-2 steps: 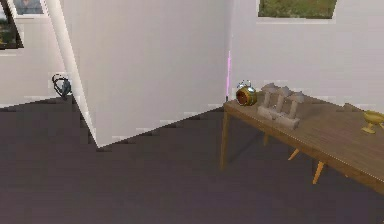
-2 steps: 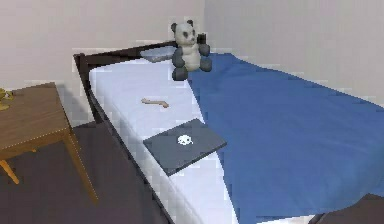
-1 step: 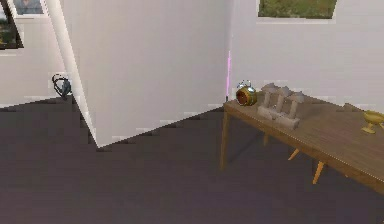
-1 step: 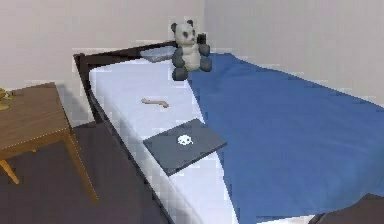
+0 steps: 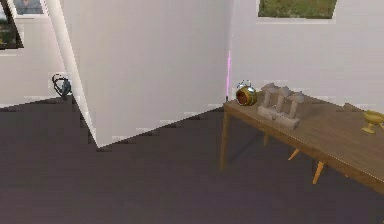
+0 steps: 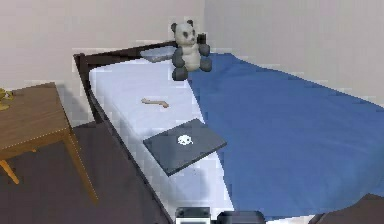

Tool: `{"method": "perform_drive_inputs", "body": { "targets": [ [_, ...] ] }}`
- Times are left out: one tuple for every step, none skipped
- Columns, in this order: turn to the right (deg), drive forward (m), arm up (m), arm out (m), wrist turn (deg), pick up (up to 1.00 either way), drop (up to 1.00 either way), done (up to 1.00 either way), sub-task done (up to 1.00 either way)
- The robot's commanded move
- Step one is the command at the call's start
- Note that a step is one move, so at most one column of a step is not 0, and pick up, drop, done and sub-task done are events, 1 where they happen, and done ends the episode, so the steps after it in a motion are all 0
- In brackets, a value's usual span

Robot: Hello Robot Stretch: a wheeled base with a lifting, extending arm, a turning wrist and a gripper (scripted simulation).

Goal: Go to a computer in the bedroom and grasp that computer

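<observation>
Here, laptop [image 6: 185,146] on bed [image 6: 290,120].

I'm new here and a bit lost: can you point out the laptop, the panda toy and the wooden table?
laptop [image 6: 185,145]: arm side view, middle of its dark lid.
panda toy [image 6: 188,60]: arm side view, its belly.
wooden table [image 5: 330,135]: forward view, bare tabletop.

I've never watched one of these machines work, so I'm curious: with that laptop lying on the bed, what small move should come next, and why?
Probably reach the arm out a little toward the bed. The closed dark laptop lies flat near its edge, almost straight out from the gripper at the arm side view's bottom edge, with a gap between them.
</observation>
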Motion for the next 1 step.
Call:
{"method": "perform_drive_inputs", "body": {
  "targets": [
    [0.0, 0.00, 0.00, 0.30, 0.0, 0.00, 0.00, 0.00, 0.00]
  ]
}}
